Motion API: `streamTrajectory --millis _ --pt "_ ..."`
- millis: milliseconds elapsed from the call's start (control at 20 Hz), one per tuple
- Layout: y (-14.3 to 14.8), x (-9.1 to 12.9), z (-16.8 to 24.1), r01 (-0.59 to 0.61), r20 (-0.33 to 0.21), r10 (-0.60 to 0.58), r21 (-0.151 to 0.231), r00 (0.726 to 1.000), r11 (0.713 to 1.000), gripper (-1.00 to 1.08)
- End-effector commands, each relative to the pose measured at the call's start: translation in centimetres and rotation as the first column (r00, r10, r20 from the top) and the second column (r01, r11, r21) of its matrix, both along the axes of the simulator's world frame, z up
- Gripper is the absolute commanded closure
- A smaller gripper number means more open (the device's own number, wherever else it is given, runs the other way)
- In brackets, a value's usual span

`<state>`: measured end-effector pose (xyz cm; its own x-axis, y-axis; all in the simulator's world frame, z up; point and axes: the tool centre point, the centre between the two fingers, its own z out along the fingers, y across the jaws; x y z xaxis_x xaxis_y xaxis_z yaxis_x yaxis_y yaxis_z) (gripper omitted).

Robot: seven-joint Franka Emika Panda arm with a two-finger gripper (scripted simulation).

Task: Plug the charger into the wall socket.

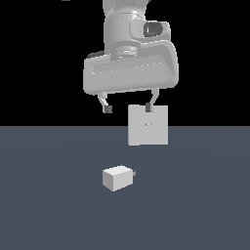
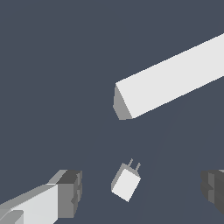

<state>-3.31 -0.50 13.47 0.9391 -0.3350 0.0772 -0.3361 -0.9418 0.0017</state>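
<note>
Claw (image 1: 129,105) hung high w/ fingers (image 1: 107,108) spread wide, nothing between. Charger (image 1: 117,177) lay below on flat dark blue-grey floor (image 1: 49,205), prongs (image 2: 134,165) aimed toward socket side. Wall socket (image 1: 148,125) stood upright further back, well apart from charger, two slots at centre. Black void behind; plain surface otherwise.

My arm is pale grey all over, smooth and rounded where the wrist comes down. A small boxy housing with a dark oval window sits on its side. Below it my hand is a wide light-grey block with a shallow groove along its face. My gripper (image 1: 130,106) has two thin grey fingers (image 1: 103,103) ending in darker grey pads (image 2: 72,193).
</note>
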Motion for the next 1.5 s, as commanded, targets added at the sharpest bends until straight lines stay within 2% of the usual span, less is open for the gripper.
streamTrajectory --millis 0,400,850,1200,1450 --pt "0.0 -0.7 -0.7 0.055 0.009 -0.055 -0.004 0.998 0.998 -0.92" --pt "0.3 -2.5 -2.9 0.216 0.036 -0.216 -0.016 0.976 0.976 -0.92" --pt "1.0 -4.3 -5.2 0.377 0.066 -0.375 -0.025 0.925 0.926 -0.92" --pt "1.4 -5.1 -6.5 0.461 0.082 -0.458 -0.028 0.885 0.887 -0.92" --pt "1.6 -5.4 -7.0 0.495 0.088 -0.491 -0.030 0.867 0.869 -0.92"
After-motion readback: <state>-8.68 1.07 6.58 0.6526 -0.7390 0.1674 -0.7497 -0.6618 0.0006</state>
